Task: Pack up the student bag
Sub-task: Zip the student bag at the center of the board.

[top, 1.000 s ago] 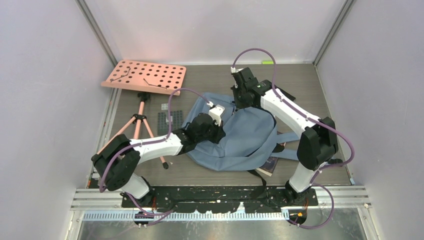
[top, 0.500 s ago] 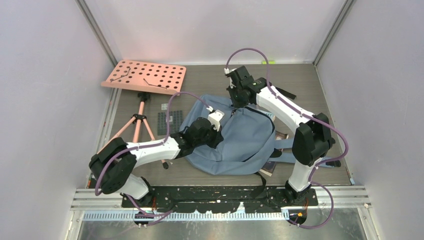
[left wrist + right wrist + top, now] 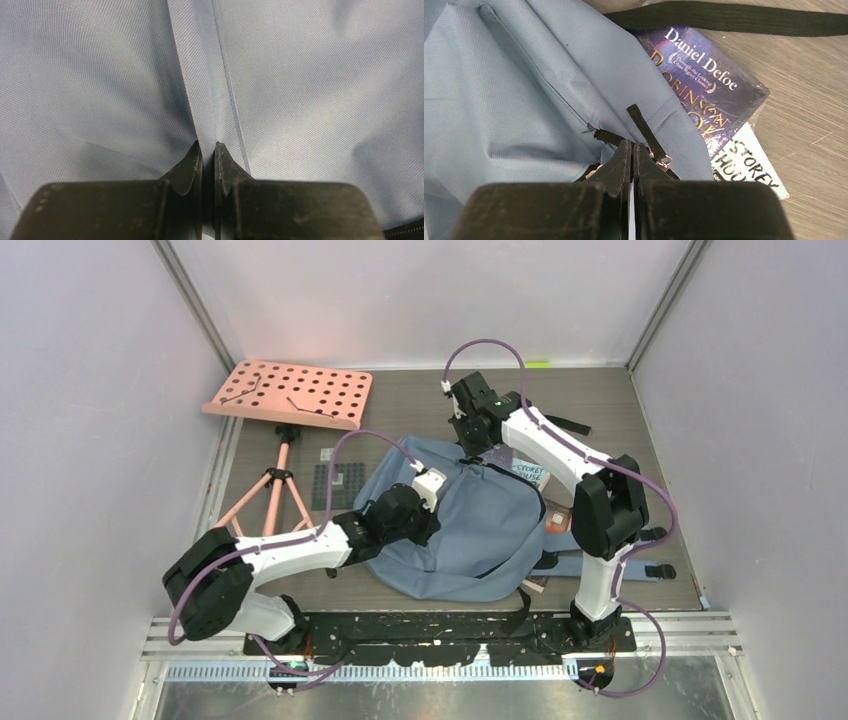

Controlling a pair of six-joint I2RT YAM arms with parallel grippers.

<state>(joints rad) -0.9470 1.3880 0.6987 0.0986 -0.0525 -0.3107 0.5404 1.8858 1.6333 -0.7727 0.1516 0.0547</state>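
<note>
The blue-grey student bag [image 3: 480,530] lies flat in the middle of the floor. My left gripper [image 3: 428,512] sits on its left side. In the left wrist view the gripper [image 3: 207,146] is shut on a raised fold of the bag's fabric [image 3: 310,85]. My right gripper [image 3: 470,447] is at the bag's far top edge. In the right wrist view it [image 3: 632,145] is shut on the bag's edge [image 3: 549,75] by the black zipper, beside the zipper pull [image 3: 646,130]. A dark Robinson Crusoe book [image 3: 704,85] and a white book [image 3: 749,165] lie half under the bag.
A pink perforated stand top [image 3: 290,392] on a tripod [image 3: 270,490] stands at the left. A dark grid mat [image 3: 340,483] lies beside the bag. Books [image 3: 532,472] stick out at the bag's right edge. A black strap [image 3: 734,17] crosses the floor behind them.
My right gripper has barely moved and still holds the bag's top edge, with more of the books showing at the bag's right side. My left gripper has shifted slightly toward me, still holding fabric.
</note>
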